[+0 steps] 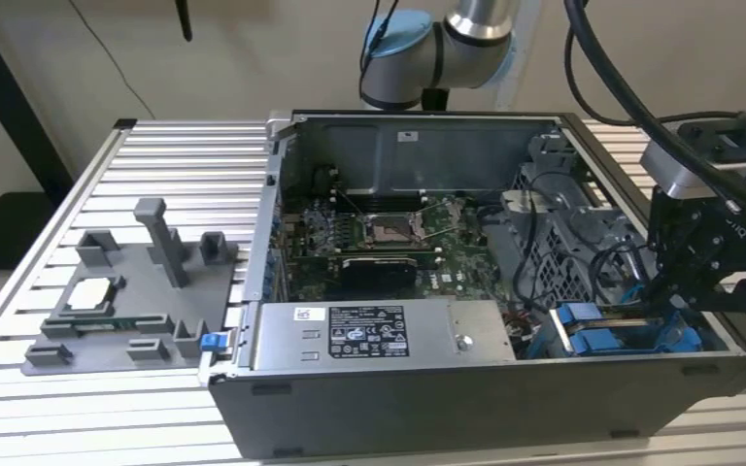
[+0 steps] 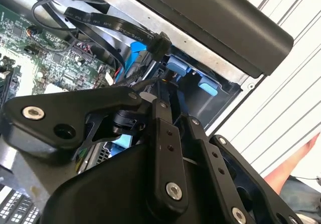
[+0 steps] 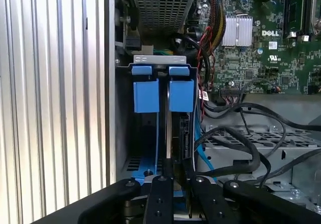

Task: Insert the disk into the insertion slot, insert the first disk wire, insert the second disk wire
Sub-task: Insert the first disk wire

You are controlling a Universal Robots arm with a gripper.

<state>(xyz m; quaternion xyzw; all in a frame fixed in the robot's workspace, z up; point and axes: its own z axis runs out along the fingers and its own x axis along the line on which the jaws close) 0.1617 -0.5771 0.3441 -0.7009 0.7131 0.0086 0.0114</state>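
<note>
Black jointed fingers (image 3: 168,170) pinching thin disk (image 3: 179,133), blue-tabbed slot (image 3: 159,60)

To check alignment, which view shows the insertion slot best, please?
The first wrist view: it looks straight into the insertion slot, blue tabs side by side. The exterior view shows its blue rails obliquely; the second wrist view, two tabs.

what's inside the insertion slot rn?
In the first wrist view the insertion slot holds two blue tabs and a dark edge-on slab, likely the disk. The gripper covers the near end.
</note>
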